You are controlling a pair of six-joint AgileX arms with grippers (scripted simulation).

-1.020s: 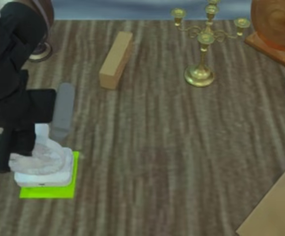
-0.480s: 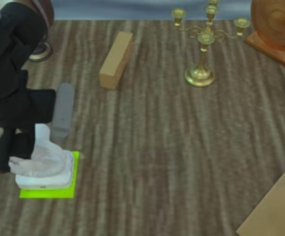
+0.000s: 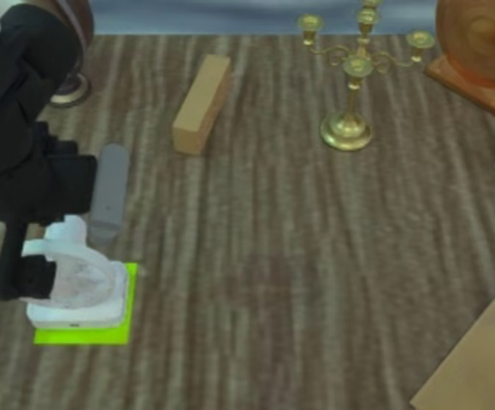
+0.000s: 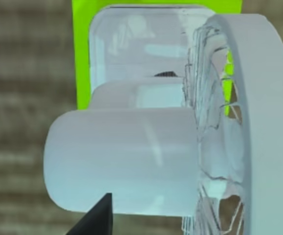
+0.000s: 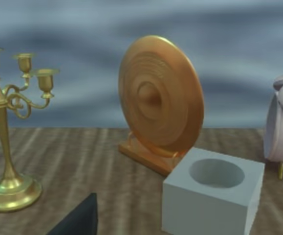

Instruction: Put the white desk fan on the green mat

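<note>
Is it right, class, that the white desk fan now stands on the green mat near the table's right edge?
Wrong side. The top view shows the white desk fan standing on the green mat near the table's left edge, beside the left gripper.

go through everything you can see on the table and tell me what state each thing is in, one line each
white desk fan: upright, base resting on the mat
green mat: flat, mostly covered by the fan base
left end effector: at the fan's motor housing
wooden block: lying flat
grey bar: mounted on the left arm's wrist
candelabra: upright
wooden disc: upright on its stand
grey cube: hole facing up
</note>
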